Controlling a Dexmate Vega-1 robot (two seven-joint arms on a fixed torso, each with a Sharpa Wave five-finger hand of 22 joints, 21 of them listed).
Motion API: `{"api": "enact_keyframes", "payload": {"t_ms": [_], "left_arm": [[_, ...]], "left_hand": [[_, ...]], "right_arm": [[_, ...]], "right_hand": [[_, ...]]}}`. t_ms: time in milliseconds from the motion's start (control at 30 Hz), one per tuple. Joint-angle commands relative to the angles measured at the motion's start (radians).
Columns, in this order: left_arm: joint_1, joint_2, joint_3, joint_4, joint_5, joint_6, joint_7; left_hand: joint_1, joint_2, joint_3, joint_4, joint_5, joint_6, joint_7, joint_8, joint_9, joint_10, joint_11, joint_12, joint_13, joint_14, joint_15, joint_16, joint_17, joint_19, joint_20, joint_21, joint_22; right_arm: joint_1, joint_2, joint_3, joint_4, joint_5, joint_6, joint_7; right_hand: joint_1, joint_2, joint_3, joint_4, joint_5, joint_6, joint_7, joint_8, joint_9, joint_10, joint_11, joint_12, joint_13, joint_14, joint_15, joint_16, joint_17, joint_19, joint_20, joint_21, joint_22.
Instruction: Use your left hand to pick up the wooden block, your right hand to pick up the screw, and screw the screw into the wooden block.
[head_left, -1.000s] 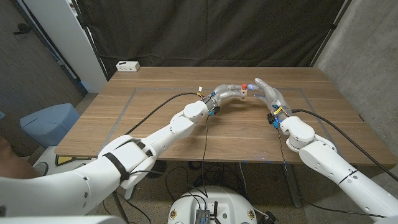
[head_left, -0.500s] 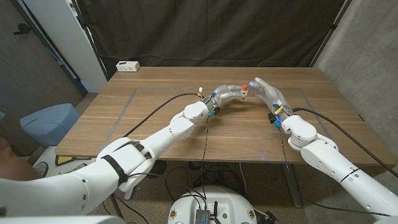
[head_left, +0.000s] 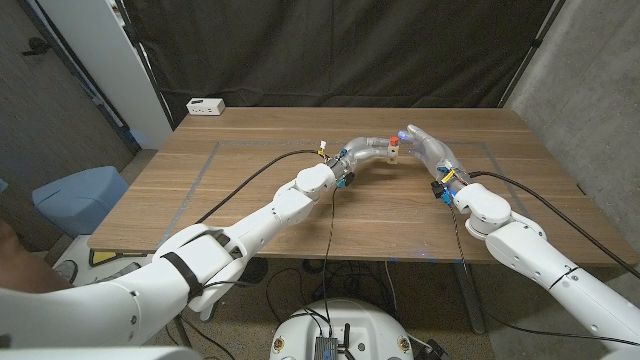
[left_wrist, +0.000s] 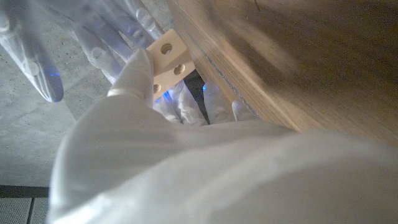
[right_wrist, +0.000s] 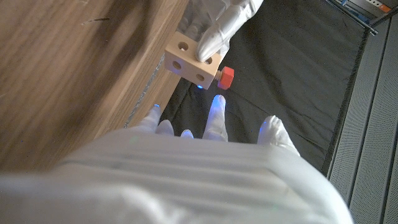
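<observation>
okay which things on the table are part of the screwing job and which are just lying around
Job: wooden block, held in the left hand; red screw, sticking out of the block; right hand, close beside it.

Lying about: white box at the table's far left corner.

Left robot hand (head_left: 372, 150) gripping, raised above table, right robot hand (head_left: 430, 150) opposite, fingers spread

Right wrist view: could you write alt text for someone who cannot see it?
A white-gloved left hand holds a pale wooden block with round holes, a red-headed screw sticking from its side. The right hand's fingers reach toward it, beside the brown wooden table.
</observation>
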Motion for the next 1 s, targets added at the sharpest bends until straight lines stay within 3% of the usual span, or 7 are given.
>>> {"api": "enact_keyframes", "payload": {"t_ms": [33,467,1000], "left_arm": [[0.004,0.005,0.002,-0.016,0.002,0.010,0.003],[0.001,0.003,0.001,-0.009,0.001,0.010,0.003],[0.002,0.005,0.000,-0.007,-0.001,0.011,0.001]], "left_hand": [[-0.073,0.087,0.061,0.059,0.003,0.036,0.020,0.006,0.005,0.006,-0.002,0.027,0.157,0.008,-0.053,0.006,0.003,0.006,0.003,0.007,0.002],[-0.073,0.087,0.062,0.058,0.003,0.036,0.021,0.006,0.005,0.006,-0.002,0.028,0.157,0.007,-0.054,0.006,0.003,0.006,0.003,0.007,0.002],[-0.072,0.089,0.063,0.058,0.004,0.038,0.023,0.006,0.006,0.004,-0.002,0.027,0.157,0.008,-0.055,0.006,0.003,0.007,0.004,0.007,0.002]], "right_arm": [[0.024,-0.003,-0.014,0.026,0.013,0.006,0.045],[0.039,0.001,-0.025,0.037,0.011,0.010,0.057],[0.031,0.001,-0.024,0.020,0.009,0.000,0.034]], "right_hand": [[-0.015,0.001,-0.001,0.008,-0.001,-0.007,-0.002,0.008,0.001,-0.027,0.006,0.001,0.003,-0.105,-0.001,0.001,0.005,-0.011,0.004,0.004,0.005],[-0.035,0.003,-0.007,0.019,-0.001,0.004,-0.003,0.016,0.001,-0.032,-0.001,0.005,0.003,-0.110,0.000,0.005,0.007,-0.013,0.003,0.009,0.005],[-0.042,0.009,-0.006,0.020,0.001,0.069,0.006,0.039,0.000,-0.012,-0.022,0.016,0.002,-0.100,-0.005,0.012,0.003,-0.008,0.001,0.016,0.005]]}}
